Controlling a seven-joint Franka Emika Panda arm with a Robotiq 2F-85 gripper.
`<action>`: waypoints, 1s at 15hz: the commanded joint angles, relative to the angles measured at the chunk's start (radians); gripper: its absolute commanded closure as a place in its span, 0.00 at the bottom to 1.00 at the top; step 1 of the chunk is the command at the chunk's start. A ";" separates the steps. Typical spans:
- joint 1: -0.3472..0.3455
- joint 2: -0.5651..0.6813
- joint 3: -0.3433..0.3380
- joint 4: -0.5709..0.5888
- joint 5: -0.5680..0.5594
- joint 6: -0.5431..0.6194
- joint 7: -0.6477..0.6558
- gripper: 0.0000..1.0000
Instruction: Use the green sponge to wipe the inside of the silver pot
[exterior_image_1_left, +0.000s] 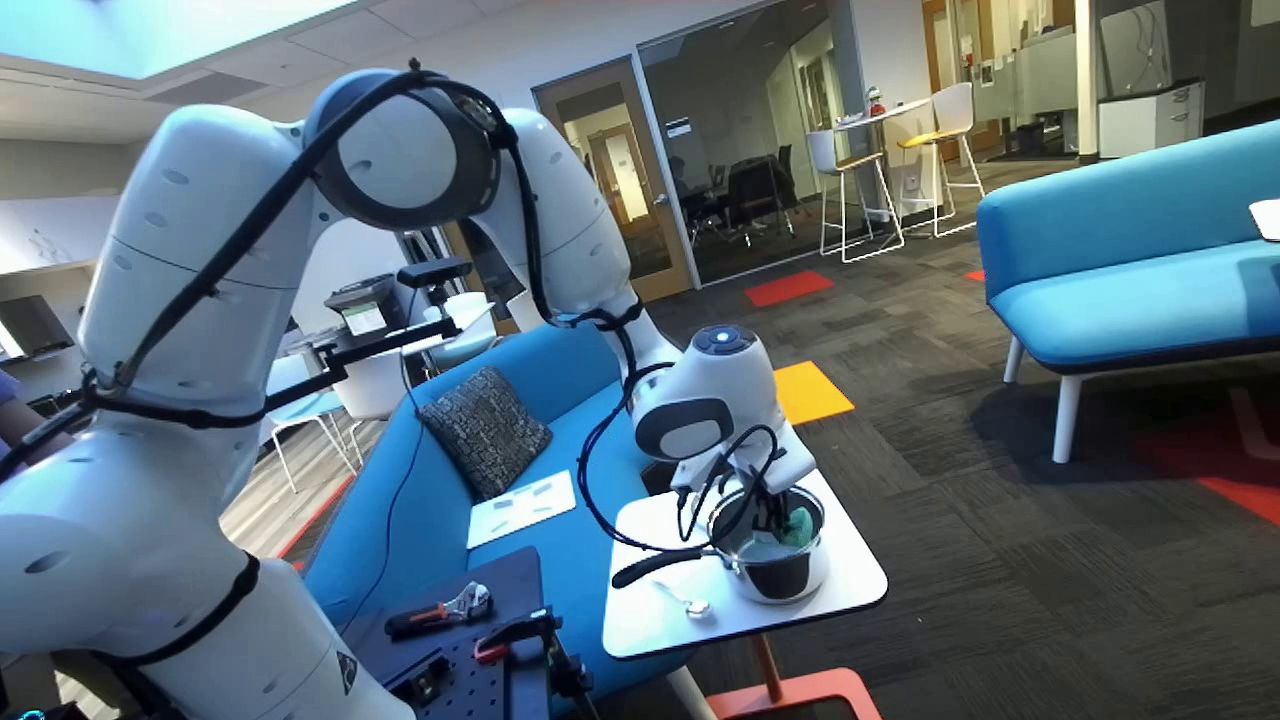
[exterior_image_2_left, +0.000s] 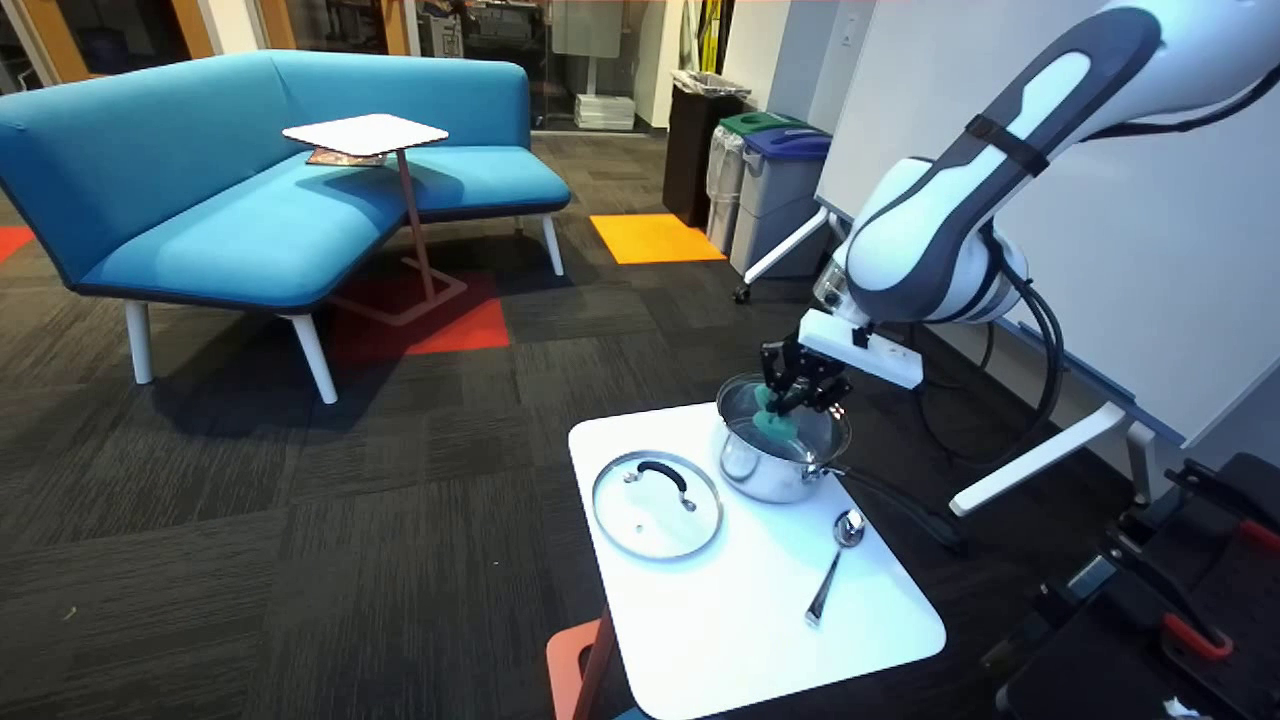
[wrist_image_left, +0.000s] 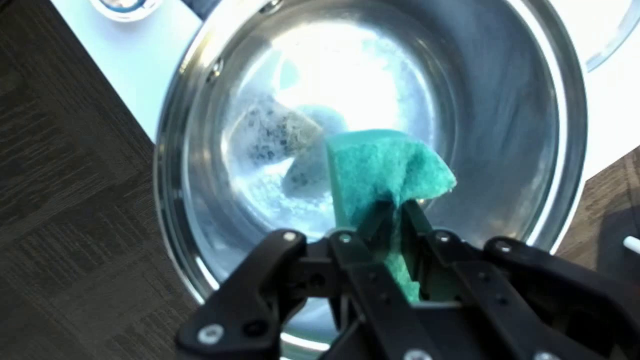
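Observation:
The silver pot (exterior_image_1_left: 780, 578) stands upright on the white tabletop in both exterior views (exterior_image_2_left: 760, 468). Its round inside wall (wrist_image_left: 500, 75) fills most of the wrist view, with bright glare and grey speckled patches on its floor. My gripper (wrist_image_left: 397, 205) is shut on the green sponge (wrist_image_left: 375, 165), which is folded between the fingertips. The gripper reaches down into the pot in both exterior views (exterior_image_1_left: 770, 515) (exterior_image_2_left: 785, 395). The sponge also shows inside the pot there (exterior_image_1_left: 798, 527) (exterior_image_2_left: 775, 424). I cannot tell whether it touches the floor or wall.
A glass lid (exterior_image_2_left: 657, 505) and a spoon (exterior_image_2_left: 835, 560) lie on the white tabletop (exterior_image_2_left: 740, 630) beside the pot. The pot's black handle (exterior_image_1_left: 650, 567) sticks out past the table edge. A blue couch (exterior_image_1_left: 570, 400) and a whiteboard (exterior_image_2_left: 1130, 250) stand close by.

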 joint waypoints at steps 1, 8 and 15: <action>-0.123 -0.111 0.122 -0.122 0.062 0.054 -0.133 0.98; -0.313 -0.292 0.371 -0.307 0.080 0.034 -0.343 0.98; -0.061 -0.371 0.338 -0.317 0.028 -0.053 -0.320 0.98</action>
